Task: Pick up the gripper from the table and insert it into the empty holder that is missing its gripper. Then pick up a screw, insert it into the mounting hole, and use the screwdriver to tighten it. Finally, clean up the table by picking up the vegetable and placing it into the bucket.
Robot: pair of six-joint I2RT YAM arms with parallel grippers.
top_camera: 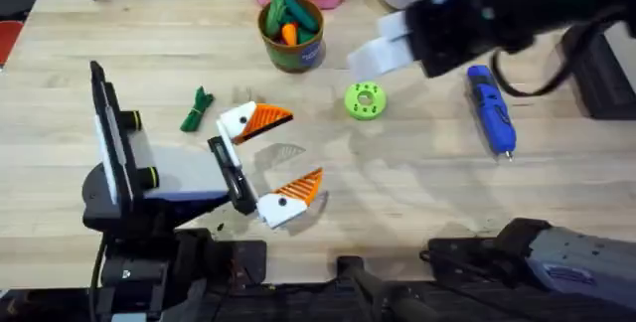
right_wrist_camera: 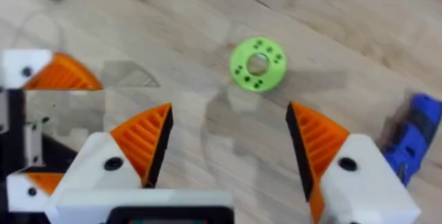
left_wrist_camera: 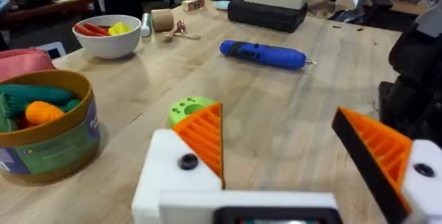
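Grippers both stand spread and empty: left gripper (left_wrist_camera: 276, 148) low over the desk (top_camera: 417, 193), right gripper (right_wrist_camera: 228, 148) above the green disc (right_wrist_camera: 257, 63), probably searching. Screwdriver (top_camera: 491, 109) and vegetable (top_camera: 197, 109) lie waiting.

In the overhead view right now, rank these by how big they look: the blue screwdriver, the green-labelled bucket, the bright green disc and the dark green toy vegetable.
1. Round green-labelled bucket and blue pen-shaped screwdriver: the bucket looks clearly bigger.
2. Bright green round disc and slim dark green toy vegetable: close.
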